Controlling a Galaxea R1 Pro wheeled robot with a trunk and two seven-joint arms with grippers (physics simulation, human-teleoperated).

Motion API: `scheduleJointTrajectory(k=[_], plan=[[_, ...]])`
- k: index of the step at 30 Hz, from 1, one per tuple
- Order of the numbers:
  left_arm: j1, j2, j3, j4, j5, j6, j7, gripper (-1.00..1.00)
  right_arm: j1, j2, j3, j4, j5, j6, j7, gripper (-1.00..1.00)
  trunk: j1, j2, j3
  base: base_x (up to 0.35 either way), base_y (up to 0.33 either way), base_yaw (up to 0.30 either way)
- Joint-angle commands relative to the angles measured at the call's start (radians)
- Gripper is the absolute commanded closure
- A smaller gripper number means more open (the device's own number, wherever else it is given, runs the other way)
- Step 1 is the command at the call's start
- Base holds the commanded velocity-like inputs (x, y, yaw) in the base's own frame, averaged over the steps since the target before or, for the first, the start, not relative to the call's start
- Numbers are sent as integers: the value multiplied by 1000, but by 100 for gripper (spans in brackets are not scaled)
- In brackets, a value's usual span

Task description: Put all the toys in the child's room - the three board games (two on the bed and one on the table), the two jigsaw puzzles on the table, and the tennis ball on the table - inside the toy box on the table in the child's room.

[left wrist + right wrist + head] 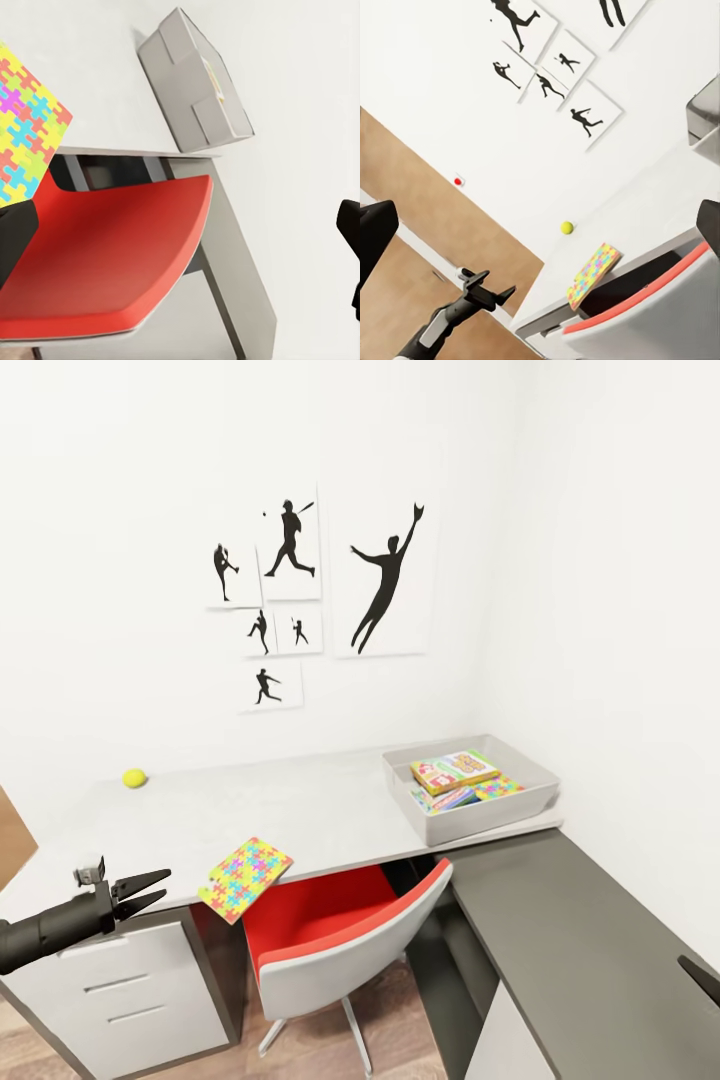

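Observation:
A yellow-green tennis ball [134, 778] lies at the far left of the grey desk [300, 810]. The colourful jigsaw puzzle [245, 878] rests on the desk's front edge and overhangs it a little; it also appears in the left wrist view [26, 124] and the right wrist view [594, 273]. The grey toy box [520, 805] stands at the desk's right end and holds a board game [455, 770] and other colourful boxes. My left gripper [160, 887] hovers open and empty, left of the puzzle. The right gripper's fingers [376, 232] stand wide apart with nothing between them.
A red chair with a grey back [340, 935] is pushed under the desk below the puzzle. Drawers [130, 990] sit under the desk's left end. A dark side desk [580, 950] runs along the right wall. Baseball silhouettes [290, 590] hang above.

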Motion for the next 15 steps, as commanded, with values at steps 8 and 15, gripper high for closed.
scheduleJointTrajectory(k=[8,15], plan=[[-1,0,0,0,-2,6,-3,-100,0,0,-38,0,-5,17,2,-100,31,-57,-26,0,0,0],[-1,0,0,0,-2,6,-3,-100,0,2,-62,1,-5,20,5,-100,58,-106,-48,0,0,0]])
